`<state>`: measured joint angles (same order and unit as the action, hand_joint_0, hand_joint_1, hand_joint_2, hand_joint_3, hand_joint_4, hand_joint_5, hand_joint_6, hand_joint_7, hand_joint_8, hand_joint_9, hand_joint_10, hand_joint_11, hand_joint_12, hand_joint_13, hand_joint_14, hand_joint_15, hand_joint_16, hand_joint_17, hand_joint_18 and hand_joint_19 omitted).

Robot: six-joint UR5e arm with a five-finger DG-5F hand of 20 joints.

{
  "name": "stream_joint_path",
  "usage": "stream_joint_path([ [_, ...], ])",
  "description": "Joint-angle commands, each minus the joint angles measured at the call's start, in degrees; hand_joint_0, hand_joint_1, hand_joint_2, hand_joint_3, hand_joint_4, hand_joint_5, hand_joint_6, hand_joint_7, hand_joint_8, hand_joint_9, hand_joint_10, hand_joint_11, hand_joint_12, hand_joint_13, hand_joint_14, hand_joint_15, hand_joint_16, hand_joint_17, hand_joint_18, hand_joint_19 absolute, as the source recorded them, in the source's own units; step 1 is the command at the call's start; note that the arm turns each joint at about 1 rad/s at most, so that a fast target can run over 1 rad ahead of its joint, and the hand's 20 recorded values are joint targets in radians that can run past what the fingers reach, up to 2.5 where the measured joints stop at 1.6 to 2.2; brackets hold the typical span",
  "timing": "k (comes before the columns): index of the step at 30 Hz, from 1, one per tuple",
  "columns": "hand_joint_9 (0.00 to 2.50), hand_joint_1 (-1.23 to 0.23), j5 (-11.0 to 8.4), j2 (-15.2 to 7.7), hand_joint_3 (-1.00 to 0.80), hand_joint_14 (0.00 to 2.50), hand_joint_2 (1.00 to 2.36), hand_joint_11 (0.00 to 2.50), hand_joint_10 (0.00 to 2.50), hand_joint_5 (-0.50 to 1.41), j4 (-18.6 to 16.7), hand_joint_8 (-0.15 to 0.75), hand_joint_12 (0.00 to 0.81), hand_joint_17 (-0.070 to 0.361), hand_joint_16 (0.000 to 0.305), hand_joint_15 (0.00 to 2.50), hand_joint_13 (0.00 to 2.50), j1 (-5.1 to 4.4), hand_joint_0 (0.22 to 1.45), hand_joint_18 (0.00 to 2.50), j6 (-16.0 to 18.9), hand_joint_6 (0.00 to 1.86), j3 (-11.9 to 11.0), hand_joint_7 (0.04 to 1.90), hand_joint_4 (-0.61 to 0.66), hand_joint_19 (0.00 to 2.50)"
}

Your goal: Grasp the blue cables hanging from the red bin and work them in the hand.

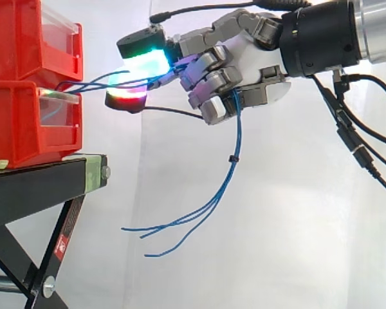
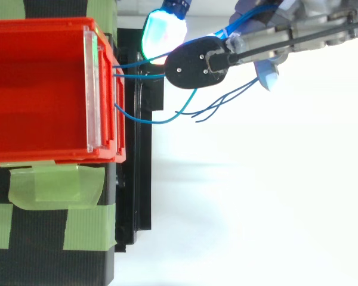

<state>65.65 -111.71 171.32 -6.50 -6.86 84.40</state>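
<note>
Red bins (image 1: 26, 122) on a black stand (image 1: 38, 187) patched with green tape (image 2: 42, 186). Beside the bins: blue cables (image 1: 235, 164), grey robot hand (image 1: 228, 64), pads (image 1: 145, 64) glowing cyan, green, red; white curtain (image 1: 289, 251).

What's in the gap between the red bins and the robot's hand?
In the side view, the blue cables cross that gap, running from the lower red bin to the hand, whose curled fingers hold them.

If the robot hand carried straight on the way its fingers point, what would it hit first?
Probably the front of the stacked red bins: the robot hand, curled on the blue cables, lines up with them from above too.
</note>
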Motion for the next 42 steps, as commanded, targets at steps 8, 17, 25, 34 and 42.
stream_joint_path([
  [8, 1.84, -0.67, -0.09, 0.0, 0.32, 2.50, 1.00, 2.50, 2.50, 0.19, -0.1, 0.649, 0.730, 0.158, 0.210, 2.00, 2.10, 0.00, 1.13, 2.50, 0.0, 0.21, 0.0, 1.28, 0.20, 0.59],
  [17, 1.84, -0.68, -0.18, 0.0, 0.35, 2.50, 1.00, 2.50, 2.50, 0.17, -0.3, 0.649, 0.730, 0.158, 0.210, 2.00, 2.10, 0.00, 1.19, 2.50, 0.1, 0.25, 0.0, 1.28, 0.15, 0.59],
  [25, 1.84, -0.69, -0.18, 0.0, 0.40, 2.50, 1.11, 2.50, 2.50, 0.17, -1.4, 0.649, 0.730, 0.158, 0.210, 2.00, 2.10, 0.00, 1.22, 2.50, 0.1, 0.18, 0.0, 1.29, 0.07, 0.59],
  [34, 1.84, -0.70, -0.18, 0.0, 0.44, 2.50, 1.13, 2.50, 2.50, 0.21, -1.4, 0.649, 0.730, 0.158, 0.210, 2.00, 2.10, 0.00, 1.30, 2.50, 0.2, 0.15, 0.0, 1.29, -0.06, 0.59],
  [42, 1.84, -0.70, -0.18, 0.0, 0.46, 2.50, 1.17, 2.50, 2.50, 0.23, -1.5, 0.649, 0.730, 0.158, 0.210, 2.00, 2.10, 0.00, 1.31, 2.50, 0.2, 0.23, 0.0, 1.27, -0.06, 0.59],
])
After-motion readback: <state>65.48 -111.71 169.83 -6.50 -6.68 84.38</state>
